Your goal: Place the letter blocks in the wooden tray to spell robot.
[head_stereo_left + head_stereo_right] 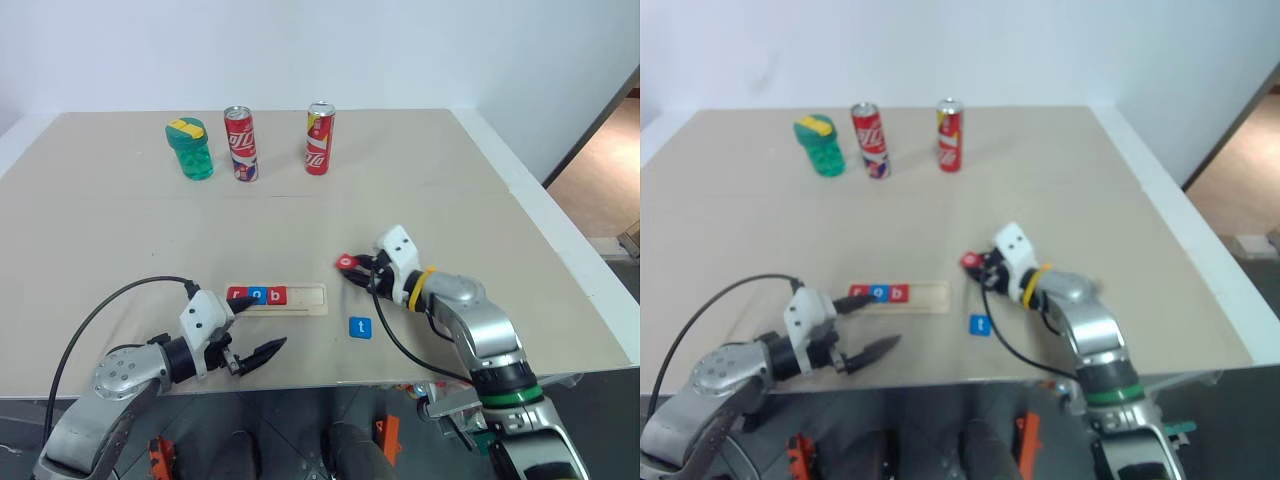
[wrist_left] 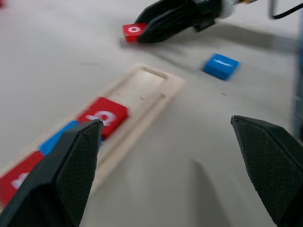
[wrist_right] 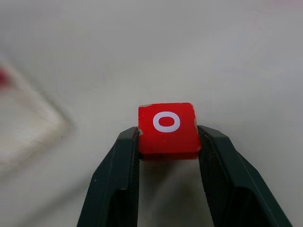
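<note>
- The wooden tray (image 1: 277,299) is laid flat on the counter (image 1: 120,230); three letter blocks are seated at its left end, a red "r" block (image 1: 237,294), a blue "o" block (image 1: 258,295) and a red "b" block (image 1: 277,295), touching in a row. The right part of the tray is left bare.
- A red "o" block (image 3: 167,129) is gripped between the fingers of the right claw (image 1: 352,268), which is closed on its two sides and is seen just right of the tray's right end.
- A blue "t" block (image 1: 360,327) is lying on the counter, below and right of the tray, apart from it.
- The left claw (image 1: 245,335) is spread wide and is holding nothing; it is held near the tray's left end, on the near side.
- Along the far side, a green lidded jar (image 1: 189,149) and two red soda cans (image 1: 241,144) (image 1: 319,139) are stood upright, well apart from the tray.
- The counter is covered in a pale beige sheet; a white wall (image 1: 300,50) is seen behind it.
</note>
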Controlling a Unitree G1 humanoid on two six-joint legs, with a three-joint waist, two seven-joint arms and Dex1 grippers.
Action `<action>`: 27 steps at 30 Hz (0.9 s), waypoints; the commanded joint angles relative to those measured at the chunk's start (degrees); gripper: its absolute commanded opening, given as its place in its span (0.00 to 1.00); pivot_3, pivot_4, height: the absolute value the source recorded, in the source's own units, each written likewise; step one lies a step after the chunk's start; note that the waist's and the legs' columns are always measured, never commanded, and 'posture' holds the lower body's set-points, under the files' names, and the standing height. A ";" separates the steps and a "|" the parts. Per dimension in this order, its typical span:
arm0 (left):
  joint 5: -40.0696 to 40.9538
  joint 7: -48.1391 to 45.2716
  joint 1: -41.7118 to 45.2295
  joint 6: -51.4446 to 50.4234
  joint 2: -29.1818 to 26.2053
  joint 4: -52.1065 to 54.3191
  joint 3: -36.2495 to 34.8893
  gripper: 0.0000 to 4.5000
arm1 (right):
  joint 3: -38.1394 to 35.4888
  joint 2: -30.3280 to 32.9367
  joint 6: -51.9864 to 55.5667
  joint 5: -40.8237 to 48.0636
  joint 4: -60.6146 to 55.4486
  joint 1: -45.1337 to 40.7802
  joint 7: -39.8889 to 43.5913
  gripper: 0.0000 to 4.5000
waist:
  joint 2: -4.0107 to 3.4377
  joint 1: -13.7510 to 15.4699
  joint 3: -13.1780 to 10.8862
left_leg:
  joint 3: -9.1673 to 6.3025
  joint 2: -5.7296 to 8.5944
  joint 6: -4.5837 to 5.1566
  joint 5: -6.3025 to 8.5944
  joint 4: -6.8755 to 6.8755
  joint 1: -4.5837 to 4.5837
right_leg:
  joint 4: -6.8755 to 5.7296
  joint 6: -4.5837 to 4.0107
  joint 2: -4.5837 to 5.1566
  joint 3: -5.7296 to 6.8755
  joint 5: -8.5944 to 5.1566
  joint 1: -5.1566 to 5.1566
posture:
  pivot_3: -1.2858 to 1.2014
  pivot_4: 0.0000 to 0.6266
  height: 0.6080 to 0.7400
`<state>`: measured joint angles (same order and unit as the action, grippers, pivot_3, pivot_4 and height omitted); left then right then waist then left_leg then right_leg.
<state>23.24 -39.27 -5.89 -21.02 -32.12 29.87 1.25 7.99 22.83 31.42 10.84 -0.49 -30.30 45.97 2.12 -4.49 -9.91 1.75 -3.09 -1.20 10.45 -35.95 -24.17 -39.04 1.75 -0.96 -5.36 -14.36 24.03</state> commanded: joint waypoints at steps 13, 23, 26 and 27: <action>-2.85 2.88 -2.39 1.78 1.43 1.68 -1.22 1.00 | 12.77 1.53 -13.76 -2.02 14.41 -10.38 22.38 0.27 | 0.04 0.26 0.00 | -0.13 0.15 -0.01 0.02 0.07 -0.15 | 0.02 0.03 0.19 0.21 -0.17 0.02 | 0.52 0.24 1.00; -2.66 2.69 -3.39 1.04 0.91 2.39 -1.96 1.00 | 12.78 -0.97 -16.53 -3.88 17.61 -11.19 22.60 0.27 | 0.03 0.27 0.00 | -0.16 0.11 -0.01 0.02 0.06 -0.14 | 0.01 -0.01 0.18 0.30 -0.16 0.01 | 0.52 0.24 1.00; -2.75 2.62 -3.66 1.01 0.83 2.55 -1.96 1.00 | 12.78 -1.57 -16.60 -4.14 17.93 -11.53 22.70 0.27 | 0.03 0.26 0.00 | -0.16 0.12 -0.01 0.02 0.06 -0.14 | 0.01 -0.01 0.18 0.30 -0.16 0.01 | 0.52 0.24 1.00; -2.75 2.60 -3.72 1.00 0.83 2.59 -1.92 1.00 | 12.83 -1.66 -17.02 -4.38 18.17 -11.67 22.81 0.27 | 0.03 0.26 0.00 | -0.16 0.11 -0.01 0.02 0.06 -0.14 | 0.01 -0.01 0.18 0.31 -0.16 0.01 | 0.52 0.24 1.00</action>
<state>20.32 -36.61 -9.30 -20.36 -30.66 29.91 0.17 20.91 21.43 15.46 6.49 17.78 -40.67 68.31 2.15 -4.22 -9.91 1.59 -2.98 -1.21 10.46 -35.89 -24.31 -39.03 1.73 -0.79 -5.05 -14.52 24.04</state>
